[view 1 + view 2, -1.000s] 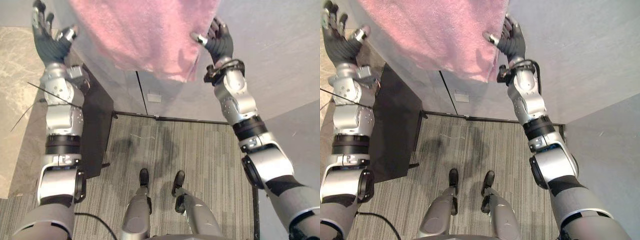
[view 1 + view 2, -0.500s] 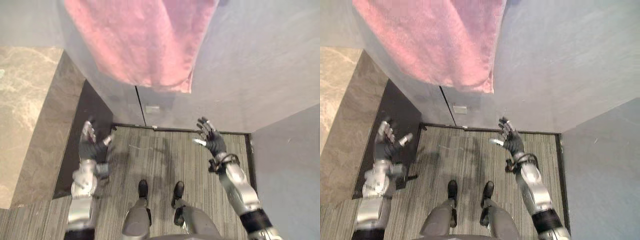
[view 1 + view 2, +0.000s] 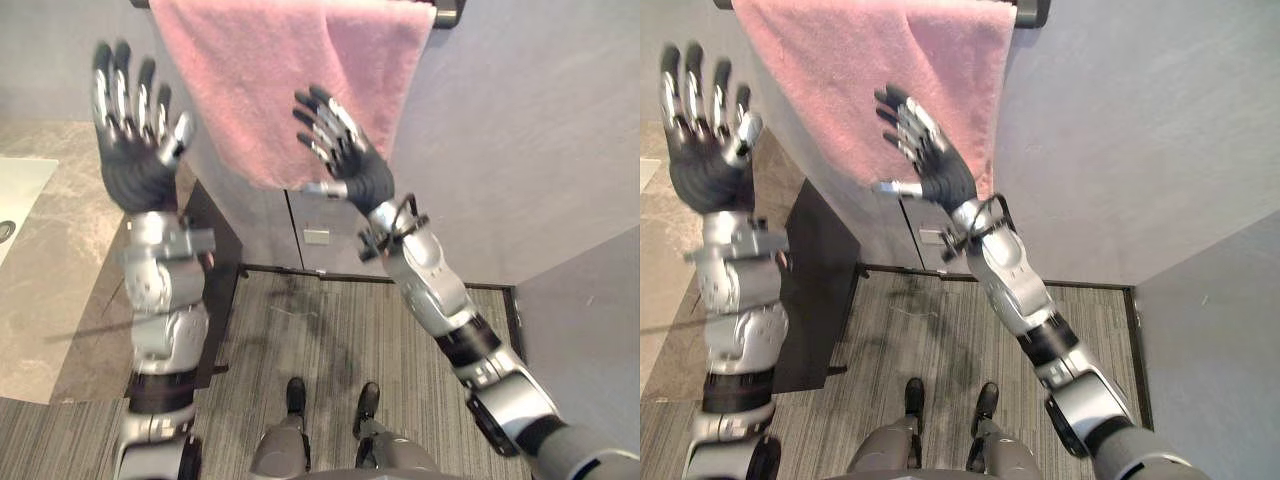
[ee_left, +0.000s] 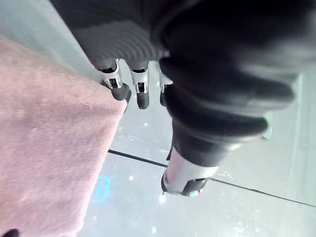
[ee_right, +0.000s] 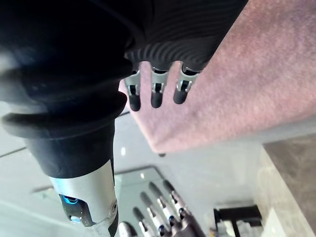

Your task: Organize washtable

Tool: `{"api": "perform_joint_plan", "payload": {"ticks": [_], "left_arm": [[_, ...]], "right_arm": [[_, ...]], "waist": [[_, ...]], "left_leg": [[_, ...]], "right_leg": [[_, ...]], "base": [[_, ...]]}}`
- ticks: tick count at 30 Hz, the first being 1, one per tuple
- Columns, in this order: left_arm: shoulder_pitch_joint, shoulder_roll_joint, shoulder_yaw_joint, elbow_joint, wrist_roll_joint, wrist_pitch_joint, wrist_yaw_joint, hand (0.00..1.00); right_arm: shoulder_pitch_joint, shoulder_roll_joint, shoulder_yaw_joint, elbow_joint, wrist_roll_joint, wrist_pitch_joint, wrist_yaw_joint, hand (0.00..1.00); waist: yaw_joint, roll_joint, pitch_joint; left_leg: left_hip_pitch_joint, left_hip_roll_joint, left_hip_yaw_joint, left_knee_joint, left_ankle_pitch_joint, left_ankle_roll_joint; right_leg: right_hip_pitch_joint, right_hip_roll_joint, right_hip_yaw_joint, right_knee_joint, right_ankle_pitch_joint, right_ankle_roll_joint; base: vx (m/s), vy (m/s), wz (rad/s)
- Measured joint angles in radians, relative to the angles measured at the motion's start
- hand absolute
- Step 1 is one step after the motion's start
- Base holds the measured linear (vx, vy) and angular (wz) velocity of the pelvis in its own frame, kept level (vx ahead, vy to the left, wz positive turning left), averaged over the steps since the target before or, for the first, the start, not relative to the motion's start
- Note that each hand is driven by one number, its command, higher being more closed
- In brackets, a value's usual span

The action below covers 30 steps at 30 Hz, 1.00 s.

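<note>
A pink towel (image 3: 285,75) hangs spread over a dark bar (image 3: 446,12) on the grey wall. My left hand (image 3: 135,140) is raised to the left of the towel, open, fingers straight and apart, holding nothing. My right hand (image 3: 350,165) is raised in front of the towel's lower right part, open with fingers spread; I cannot tell whether it touches the cloth. In the right wrist view its fingers (image 5: 155,94) point at the towel (image 5: 242,84). In the left wrist view the fingers (image 4: 122,90) end beside the towel's edge (image 4: 49,143).
A marble countertop (image 3: 50,270) with a white basin's corner (image 3: 15,185) lies at the left. A dark panel (image 3: 218,270) stands below it against the wall. Grey striped carpet (image 3: 330,320) covers the floor; a grey side wall (image 3: 590,310) closes the right.
Both hands dropped low half a second ago and are raised by the towel again. The right hand is now in front of the cloth. The view has shifted, showing the bar.
</note>
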Motion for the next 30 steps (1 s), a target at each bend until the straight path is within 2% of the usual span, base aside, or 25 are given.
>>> {"api": "perform_joint_plan", "payload": {"ticks": [3,5,7,10,20,23,30], "left_arm": [[-0.125,0.003,-0.014,0.130,-0.040,-0.014,0.039,0.00],[-0.177,0.015,-0.040,0.182,-0.069,-0.023,0.041,0.00],[-0.226,0.018,-0.045,0.196,-0.075,-0.025,0.041,0.00],[-0.254,0.019,-0.041,0.196,-0.078,-0.030,0.041,0.00],[-0.271,0.020,-0.015,0.236,-0.078,-0.029,0.060,0.00],[-0.273,0.020,0.026,0.239,-0.075,-0.029,0.066,0.00],[-0.274,0.031,0.057,0.240,-0.066,-0.029,0.084,0.00]], "right_arm": [[-0.107,0.012,-0.043,0.133,0.044,-0.001,-0.052,0.00],[-0.168,0.015,-0.071,0.192,0.065,-0.001,-0.073,0.00],[-0.237,0.010,-0.091,0.218,0.084,-0.001,-0.094,0.00],[-0.267,-0.003,-0.091,0.218,0.103,-0.001,-0.113,0.00],[-0.268,-0.046,-0.115,0.218,0.141,0.005,-0.119,0.00],[-0.268,-0.053,-0.115,0.218,0.141,0.005,-0.113,0.00],[-0.259,-0.060,-0.114,0.218,0.142,0.005,-0.099,0.00]], "waist": [[0.008,0.004,0.003],[0.007,0.008,0.015],[0.008,0.020,0.050],[0.008,0.021,0.076],[0.006,0.021,0.129],[0.003,0.021,0.143],[0.000,0.019,0.151]], "left_leg": [[-0.011,0.000,0.000,0.006,0.000,0.000],[-0.014,0.000,0.000,0.014,0.000,0.000],[-0.016,0.001,-0.001,0.016,0.000,0.000],[-0.037,0.004,0.000,0.024,-0.001,0.000],[-0.053,0.007,0.011,0.035,-0.001,0.000],[-0.056,0.006,0.030,0.036,-0.001,0.000],[-0.055,0.008,0.050,0.036,-0.001,0.000]], "right_leg": [[-0.007,0.000,0.004,-0.001,0.001,-0.001],[-0.007,-0.001,0.005,0.001,0.001,-0.001],[-0.010,0.000,0.005,0.005,0.001,-0.001],[-0.036,0.000,0.008,0.022,0.001,-0.002],[-0.079,-0.004,0.021,0.073,-0.008,-0.005],[-0.096,-0.005,0.040,0.085,-0.008,-0.005],[-0.105,-0.003,0.059,0.089,-0.007,-0.005]], "base": [[0.06,0.054,-0.03],[0.03,0.047,0.00],[-0.01,0.054,-0.01],[-0.03,0.057,-0.04],[-0.01,0.049,-0.05],[0.01,0.040,-0.16],[0.03,0.027,-0.08]]}}
